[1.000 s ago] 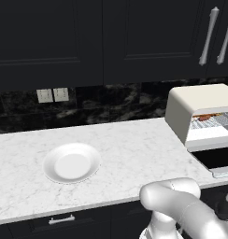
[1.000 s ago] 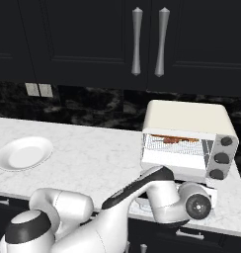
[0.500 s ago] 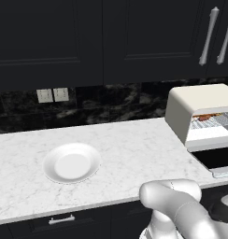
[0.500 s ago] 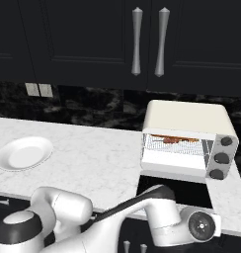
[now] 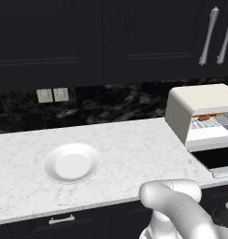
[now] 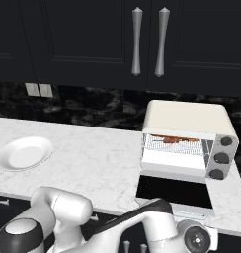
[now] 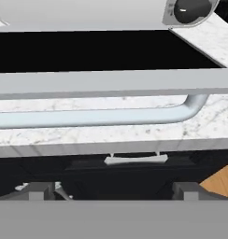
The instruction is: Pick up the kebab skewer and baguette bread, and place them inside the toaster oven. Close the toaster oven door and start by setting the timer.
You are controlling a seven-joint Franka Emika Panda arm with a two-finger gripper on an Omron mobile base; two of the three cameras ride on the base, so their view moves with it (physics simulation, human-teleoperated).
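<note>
The cream-white toaster oven (image 6: 186,118) stands at the counter's right end, also seen in the left base view (image 5: 200,100). Its toaster oven door (image 6: 174,190) lies folded down flat, dark glass up. Reddish-brown food (image 6: 174,140) rests on the wire rack inside; I cannot tell the kebab skewer from the baguette bread at this size. My gripper (image 7: 113,190) is open and empty, below the counter's front edge. It looks at the door's silver handle bar (image 7: 102,116), which runs across just beyond the fingertips (image 7: 41,189).
An empty white plate (image 5: 71,163) sits on the marble counter (image 5: 134,149) left of the oven. Three dark knobs (image 6: 221,158) line the oven's right face. Dark upper cabinets with silver handles (image 6: 149,42) hang above. Dark drawers run under the counter.
The arm's hand has sunk from in front of the open door to below the counter edge. The jaws stayed wide apart. Oven, door and plate have not moved.
</note>
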